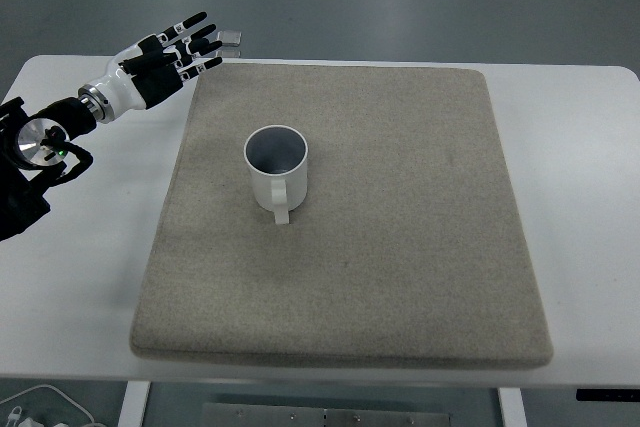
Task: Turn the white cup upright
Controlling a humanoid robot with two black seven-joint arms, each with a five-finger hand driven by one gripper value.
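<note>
A white counter [580, 127] is carrying a large beige mat [400, 277] that is covering most of it. Near the mat's centre-left the cup [276, 169] is standing with its mouth facing up, handle pointing toward the robot's side, so it is already looking upright. The left robot hand [170, 57] is hovering over the mat's far-left corner, fingers spread and holding nothing. The cup is lying well apart from it, to the right and nearer the camera. The left robot hand is the closer one; the right is not showing.
</note>
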